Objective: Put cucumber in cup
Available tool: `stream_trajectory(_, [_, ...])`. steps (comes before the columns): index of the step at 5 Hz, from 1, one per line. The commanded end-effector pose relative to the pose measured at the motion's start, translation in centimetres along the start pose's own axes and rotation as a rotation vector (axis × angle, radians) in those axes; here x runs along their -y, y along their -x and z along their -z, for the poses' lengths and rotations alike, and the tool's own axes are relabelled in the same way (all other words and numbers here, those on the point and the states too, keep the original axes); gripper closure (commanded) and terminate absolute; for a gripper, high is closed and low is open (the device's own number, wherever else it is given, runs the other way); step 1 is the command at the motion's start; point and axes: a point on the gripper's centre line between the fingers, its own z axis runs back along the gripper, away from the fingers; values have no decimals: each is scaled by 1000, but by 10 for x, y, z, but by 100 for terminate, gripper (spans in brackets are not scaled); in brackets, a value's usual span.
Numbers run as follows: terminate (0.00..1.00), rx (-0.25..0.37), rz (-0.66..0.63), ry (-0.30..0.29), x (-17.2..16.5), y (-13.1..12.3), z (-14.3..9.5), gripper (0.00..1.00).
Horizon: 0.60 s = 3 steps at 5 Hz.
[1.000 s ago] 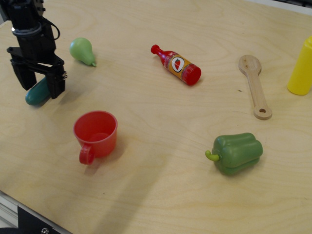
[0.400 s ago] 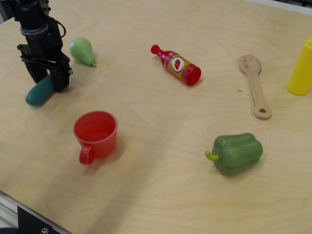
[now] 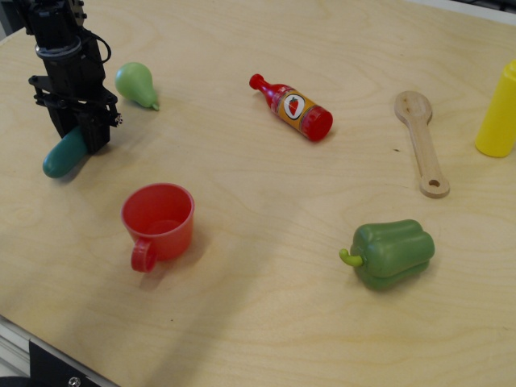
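Observation:
The dark teal-green cucumber (image 3: pixel 60 159) lies at the far left of the table, tilted, with its upper end between my fingers. My black gripper (image 3: pixel 78 135) comes down from above and is closed on that upper end; the lower end sticks out toward the front left. The red cup (image 3: pixel 159 218) stands upright and empty to the front right of the cucumber, with its loop handle facing the front edge. I cannot tell whether the cucumber still touches the table.
A light green pear (image 3: pixel 134 84) lies just right of the gripper. A red sauce bottle (image 3: pixel 292 106) lies at the back middle. A wooden spoon (image 3: pixel 422 142) and a yellow bottle (image 3: pixel 498 113) are at the right. A green bell pepper (image 3: pixel 391 253) sits at the front right.
The gripper's fingers, open wide around the cucumber a second ago, have closed on its upper end. The gripper has shifted slightly to the right and back. Nothing else moved.

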Motion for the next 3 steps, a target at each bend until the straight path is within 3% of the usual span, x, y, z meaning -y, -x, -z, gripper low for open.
stream_trajectory(1, [0,53,-42,-16,18,-2,-40,100])
stream_trajectory(2, [0,78,-69,-32,36,0,-62,100])
stream_trajectory(3, [0,152,-19,-45,63,6,-84,100])
